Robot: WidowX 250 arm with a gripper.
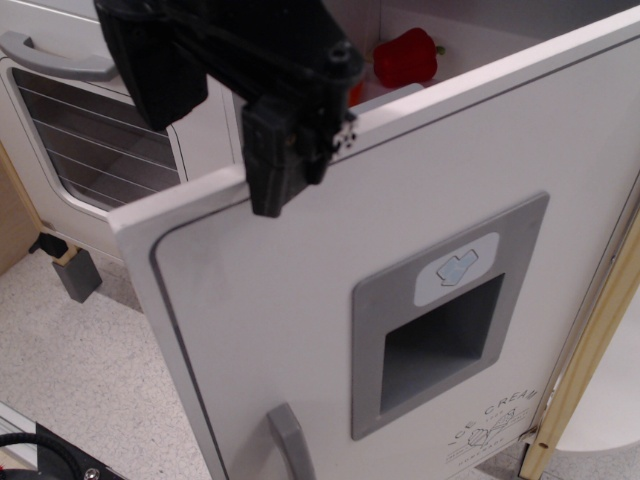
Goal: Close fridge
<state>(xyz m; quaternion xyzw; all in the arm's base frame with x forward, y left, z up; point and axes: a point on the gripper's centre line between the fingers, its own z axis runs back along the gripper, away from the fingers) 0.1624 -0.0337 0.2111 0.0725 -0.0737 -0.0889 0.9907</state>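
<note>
Door: the fridge (300, 330) fills the centre and right of frame, wide open, grey handle (288, 440) at the bottom edge.
Me: my gripper (215, 130) sits upper left, one finger (280, 160) over the door's top edge.
Fingers: apart, clamped on nothing; whether that finger touches the door, I can't quite tell.
Inside: a red pepper (405, 55) at top centre.
Plan: press flat on the outer face, near the handle side, and push steadily inward.
</note>
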